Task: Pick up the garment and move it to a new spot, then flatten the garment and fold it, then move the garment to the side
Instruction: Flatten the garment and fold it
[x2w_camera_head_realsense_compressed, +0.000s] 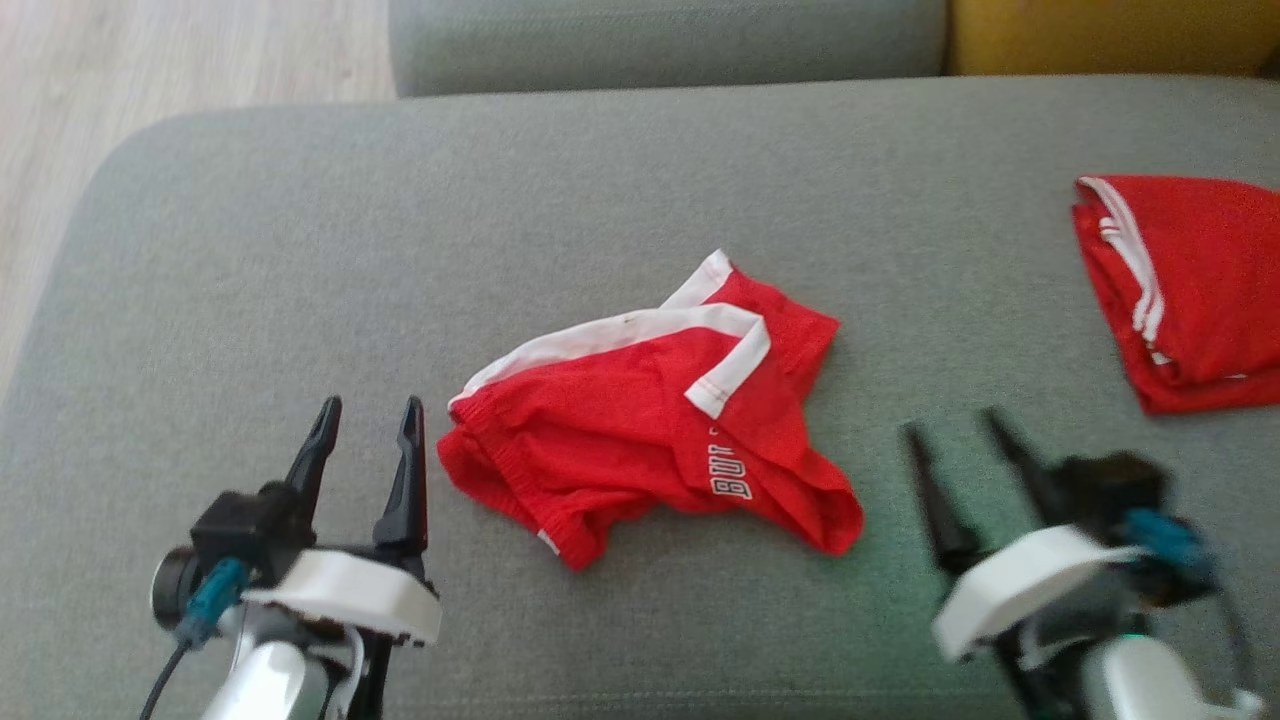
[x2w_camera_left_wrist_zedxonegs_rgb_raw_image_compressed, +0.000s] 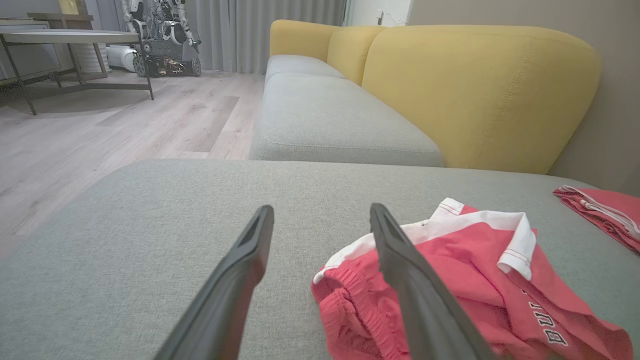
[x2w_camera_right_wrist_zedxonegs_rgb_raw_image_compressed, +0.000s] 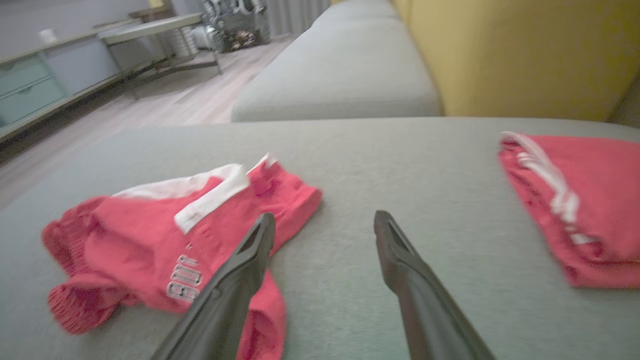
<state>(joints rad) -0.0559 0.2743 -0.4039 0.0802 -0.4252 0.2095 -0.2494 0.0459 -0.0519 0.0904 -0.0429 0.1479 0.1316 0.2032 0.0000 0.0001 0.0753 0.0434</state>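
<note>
Red shorts with white trim, the garment (x2w_camera_head_realsense_compressed: 650, 440), lie crumpled near the middle of the grey sofa cushion (x2w_camera_head_realsense_compressed: 400, 230), a little toward its near edge. The elastic waistband is bunched at the left, and a flap with white lettering is thrown over toward the right. A second red garment (x2w_camera_head_realsense_compressed: 1200, 280), folded, sits at the cushion's right edge, well apart from the first.

The left gripper (x2w_camera_head_realsense_compressed: 370, 410) is low just beside the bunched waistband, fingers spread wide with nothing between them. The right gripper (x2w_camera_head_realsense_compressed: 952, 425) is near the garment's right-hand corner, likewise spread and empty. It is blurred in the head view, and I cannot tell whether either one's tips touch the cushion.

By the look of it, the pick-up has not yet begun, and several things could go wrong:

- **Pinching one layer:** the cloth is doubled over itself, so a pinch on the top layer alone would likely lift the shorts as a twisted bundle that is harder to flatten.
- **Closing too deep:** the tips may catch the cushion's weave or push the soft fabric away instead of taking it.
- **Uneven lift:** if the two sides rise unequally, the limp cloth may slip out of one pinch.
- **Straying right:** a carry toward the right edge could drag the shorts into the folded pair and disturb it.
</note>
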